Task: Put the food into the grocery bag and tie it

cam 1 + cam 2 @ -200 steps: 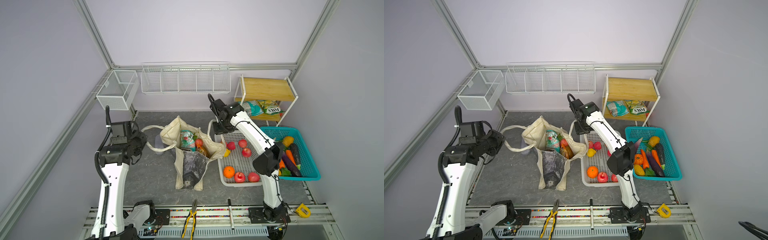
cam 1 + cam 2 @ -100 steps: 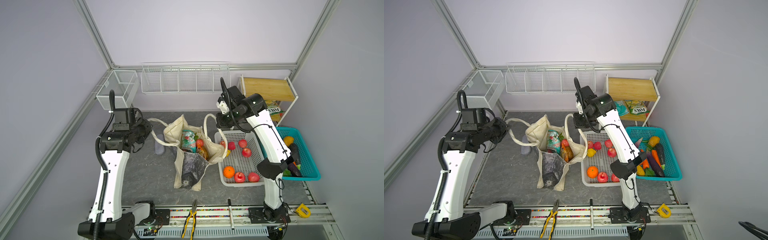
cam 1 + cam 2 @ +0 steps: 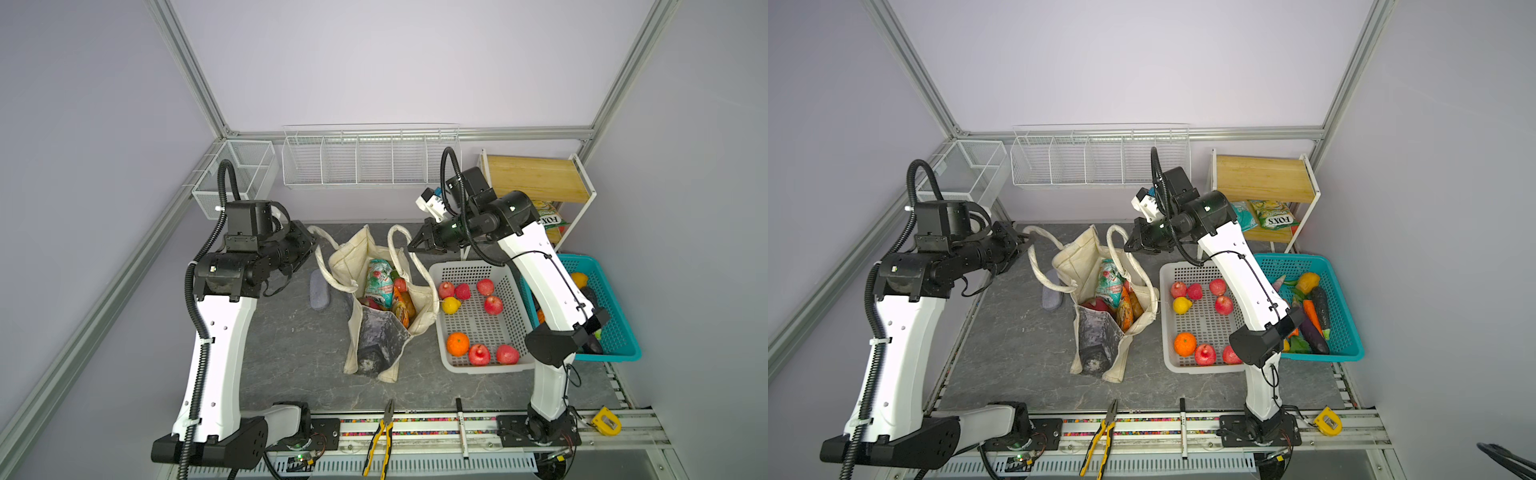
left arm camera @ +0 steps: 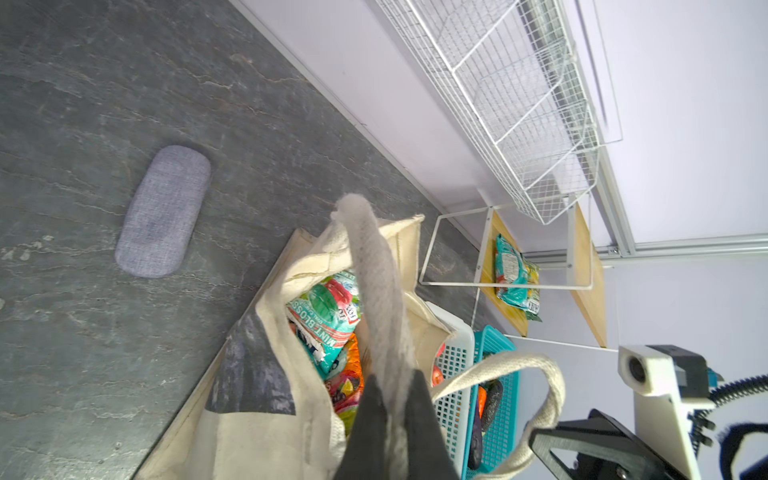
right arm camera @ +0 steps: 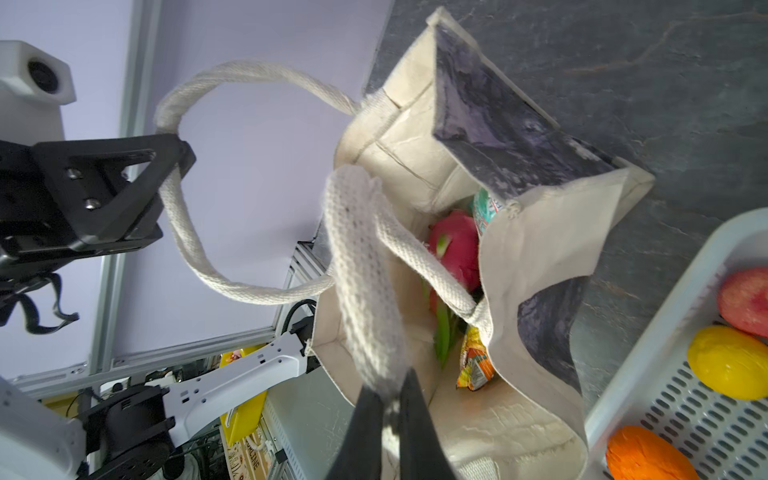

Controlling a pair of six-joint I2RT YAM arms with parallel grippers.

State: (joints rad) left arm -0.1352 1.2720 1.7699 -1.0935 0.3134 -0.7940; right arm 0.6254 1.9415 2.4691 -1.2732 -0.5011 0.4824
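Mid-table, bag (image 3: 376, 332) stands upright with food (image 3: 380, 286) inside, just beside white basket (image 3: 469, 265); behind it left gripper (image 4: 392, 390) clamps left strap (image 4: 382, 291), right gripper (image 5: 390, 399) clamps right strap (image 5: 361, 270), so tying step, next probably cross straps.

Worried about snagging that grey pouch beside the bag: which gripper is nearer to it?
Left. The left gripper, clamped on the left handle, hangs just beyond the grey pouch; the right gripper grips the right handle, across the grocery bag from it.
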